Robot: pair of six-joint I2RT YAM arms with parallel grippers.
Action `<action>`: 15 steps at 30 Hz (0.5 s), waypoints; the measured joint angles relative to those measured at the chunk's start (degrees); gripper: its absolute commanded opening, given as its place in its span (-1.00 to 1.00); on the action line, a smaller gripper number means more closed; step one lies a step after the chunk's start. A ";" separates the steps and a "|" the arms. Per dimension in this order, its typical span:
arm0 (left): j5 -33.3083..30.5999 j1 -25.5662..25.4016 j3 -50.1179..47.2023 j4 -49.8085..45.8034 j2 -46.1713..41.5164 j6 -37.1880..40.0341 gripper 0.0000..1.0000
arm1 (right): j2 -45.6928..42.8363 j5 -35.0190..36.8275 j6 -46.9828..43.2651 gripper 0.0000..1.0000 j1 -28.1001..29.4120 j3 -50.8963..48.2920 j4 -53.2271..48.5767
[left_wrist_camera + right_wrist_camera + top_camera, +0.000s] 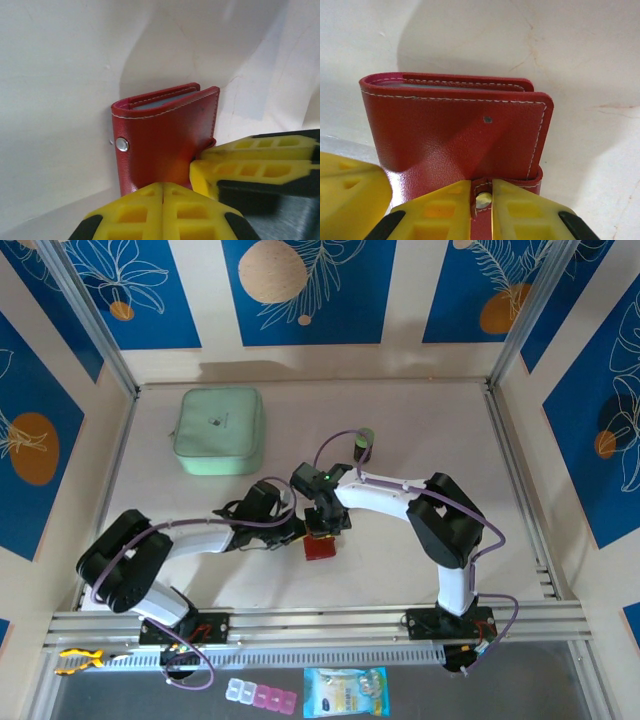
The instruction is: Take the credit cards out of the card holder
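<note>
Left fingers (pixel 150 212): pressed together.
Right fingers (pixel 455 212): flanking snap tab (pixel 481 192) of card holder (pixel 455 130).
Top view: green pouch (pixel 219 430) well apart.

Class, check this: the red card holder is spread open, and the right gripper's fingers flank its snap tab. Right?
No: the card holder is folded shut, as the right wrist view shows; the right gripper does flank its snap tab.

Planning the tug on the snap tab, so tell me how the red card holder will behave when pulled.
The card holder probably flexes rather than stays stiff: its stitched cover bows at the fold. It looks thin and likely light, so pulling the tab between the right gripper's fingers may drag it all. Its glossy skin could slip.
</note>
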 measured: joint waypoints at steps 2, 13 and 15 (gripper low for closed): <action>-0.02 -0.15 0.00 0.17 0.66 -0.24 -0.94 | -0.17 0.02 0.22 -0.76 0.07 -0.11 0.17; -0.04 -0.15 -0.02 1.05 2.43 -0.39 -0.96 | -1.25 0.02 0.94 -1.00 0.15 -0.44 0.52; -0.02 -0.15 -0.02 1.11 2.51 -0.39 -0.96 | -1.27 0.02 0.92 -1.00 0.15 -0.59 0.63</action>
